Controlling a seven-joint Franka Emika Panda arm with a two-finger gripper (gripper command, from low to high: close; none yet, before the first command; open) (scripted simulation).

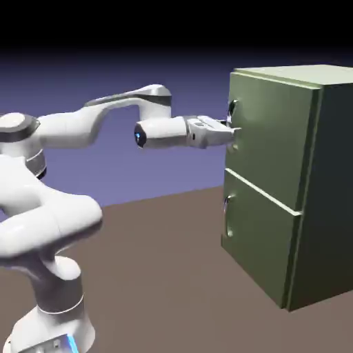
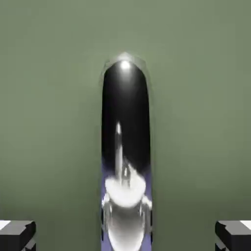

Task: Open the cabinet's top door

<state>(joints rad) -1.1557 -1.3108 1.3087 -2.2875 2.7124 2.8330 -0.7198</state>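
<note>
The olive-green cabinet [image 1: 334, 193] stands at the exterior view's right. Its top door [image 1: 276, 131] looks closed, flush with the front. My gripper [image 1: 234, 131] reaches level to the door's grey loop handle [image 1: 233, 110] and straddles its lower part. In the hand view the shiny handle [image 2: 125, 147] runs up the middle against the door panel [image 2: 49, 98]. The gripper [image 2: 125, 238] is open: its fingertips [image 2: 17, 234] sit far out at the bottom corners, clear of the handle on both sides.
Below the top door is the shorter lower door [image 1: 258, 234] with its own small handle [image 1: 226, 215]. The brown table [image 1: 165, 276] stretches between the robot's base and the cabinet.
</note>
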